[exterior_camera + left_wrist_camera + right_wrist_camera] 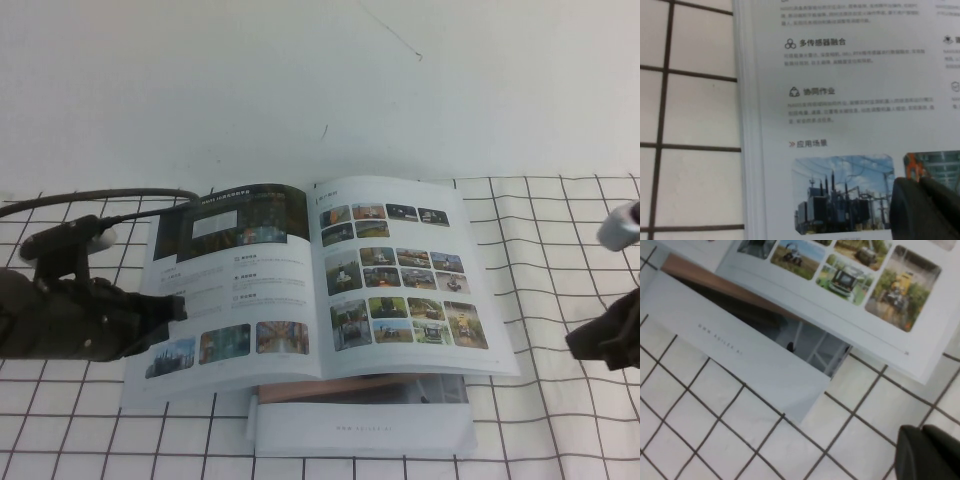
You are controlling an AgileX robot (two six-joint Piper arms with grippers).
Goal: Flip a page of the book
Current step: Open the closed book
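High view shows the book (320, 280) open mid-worktop, left claw (170, 310) closed above its left edge, right claw (927, 452) closed beside the page (405, 275); catch one sheet's corner only.

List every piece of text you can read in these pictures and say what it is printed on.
"多传感器融合": heading on the book's left sheet.
"协同作业": heading below it, same sheet.
"应用场景": red-arrowed heading above the substation photo.
Body text under these headings: too blurred to read.
Grey print on the white block's edge: too small to read.
The page of vehicle photos: its heading is unreadable.
Left gripper hovers over the left sheet; right gripper hovers over the checked cloth.
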